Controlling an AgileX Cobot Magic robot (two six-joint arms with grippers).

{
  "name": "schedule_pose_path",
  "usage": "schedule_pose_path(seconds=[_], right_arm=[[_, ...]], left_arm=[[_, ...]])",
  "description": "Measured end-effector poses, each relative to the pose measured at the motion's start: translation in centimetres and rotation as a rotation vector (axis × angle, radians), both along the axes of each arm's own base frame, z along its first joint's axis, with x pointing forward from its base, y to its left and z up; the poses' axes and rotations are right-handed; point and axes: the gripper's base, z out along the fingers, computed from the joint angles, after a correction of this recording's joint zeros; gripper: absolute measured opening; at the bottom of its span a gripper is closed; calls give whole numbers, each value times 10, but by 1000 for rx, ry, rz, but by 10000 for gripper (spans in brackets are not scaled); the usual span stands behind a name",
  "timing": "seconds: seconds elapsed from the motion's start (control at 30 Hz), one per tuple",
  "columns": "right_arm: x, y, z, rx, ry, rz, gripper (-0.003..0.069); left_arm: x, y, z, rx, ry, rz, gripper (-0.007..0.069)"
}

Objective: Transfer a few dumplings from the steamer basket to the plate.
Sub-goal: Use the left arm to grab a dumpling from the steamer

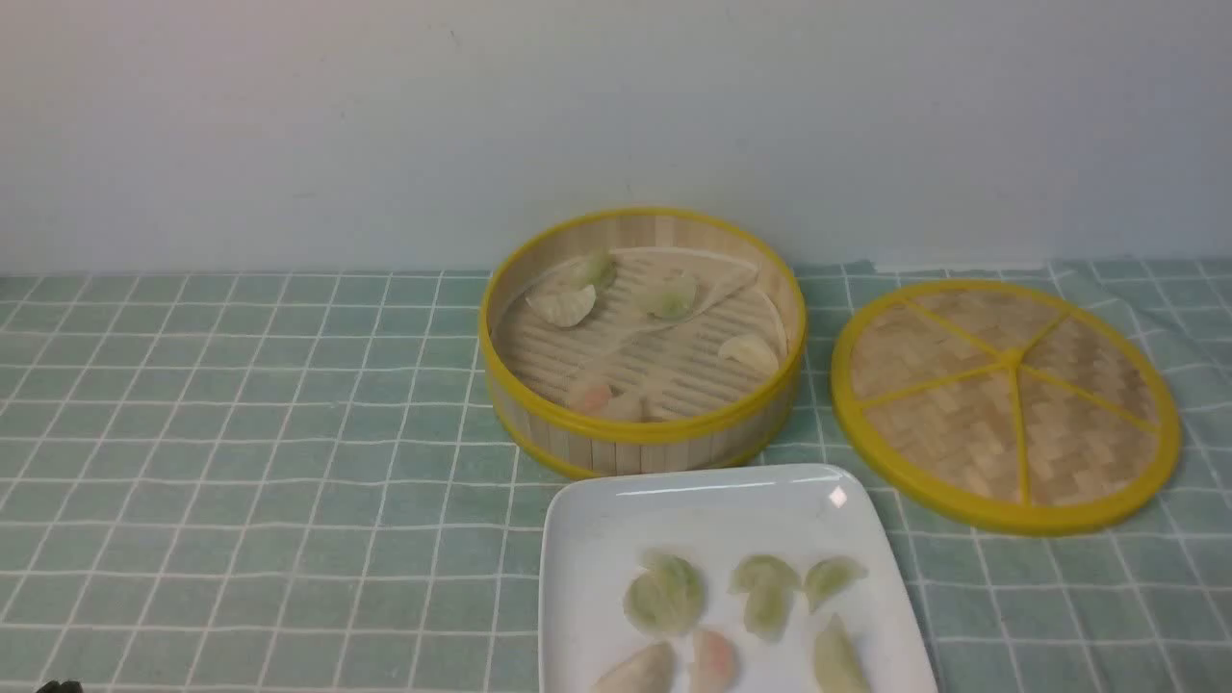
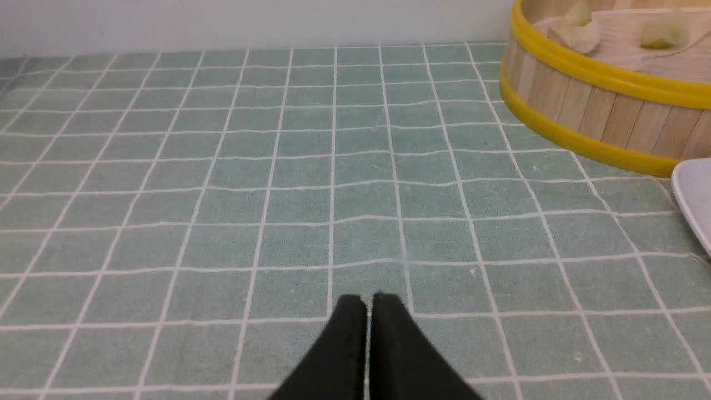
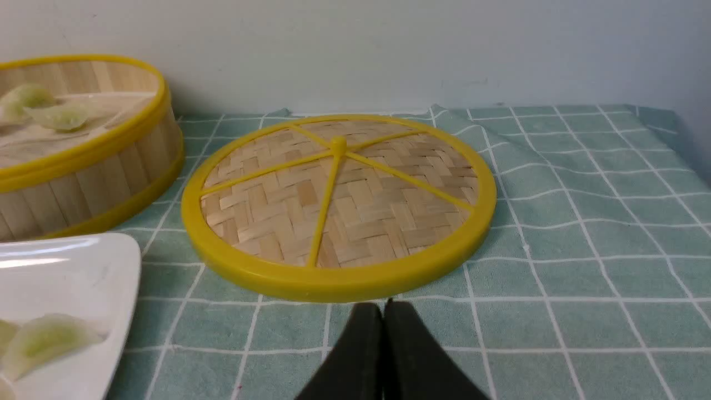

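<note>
**Transfer looks unfinished**

Underneath everything: green checked tablecloth (image 1: 241, 433), running to the pale wall at 12 o'clock.

At table centre: steamer basket (image 1: 635, 433), uncovered. At its 3 o'clock, flat on the cloth, just beside it but apart: woven lid (image 1: 1006, 404). At the basket's 6 o'clock, right up against its front wall: white plate (image 1: 597, 539), near edge cut off in the front view.

In the basket, on the paper liner: about five dumplings (image 1: 563, 306).
- At 10 o'clock: that whitish one, with a greenish one just behind it.
- Near 12: a green one (image 1: 669, 298).
- At 3: a whitish one (image 1: 749, 352).
- At 6, against the front wall: a pink one (image 1: 597, 395). Possibly one more tucked beside it; cannot tell.

On the plate: six visible, grouped toward its 5 o'clock. Largest a round green one (image 1: 664, 595); a pink one (image 1: 712, 662) at the frame's edge.

Low over bare cloth at the basket's 8 o'clock, well apart from it: left gripper (image 2: 367, 303), fingers pressed together, nothing held. Well short of the lid's rim at its 6 o'clock: right gripper (image 3: 383, 305), likewise closed and empty.

Judged from this: "a few" appears not yet met. Still something to do, perhaps one more pick from the basket.
</note>
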Motion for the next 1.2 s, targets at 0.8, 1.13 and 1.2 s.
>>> schedule_pose_path(seconds=[0.8, 1.13, 1.2], right_arm=[[0, 0, 0, 1, 0, 0, -15], [0, 0, 0, 1, 0, 0, -15], [0, 0, 0, 1, 0, 0, -15]], left_arm=[[0, 0, 0, 0, 0, 0, -6], [4, -2, 25, -341, -258, 37, -6], [4, 2, 36, -385, -379, 55, -6]])
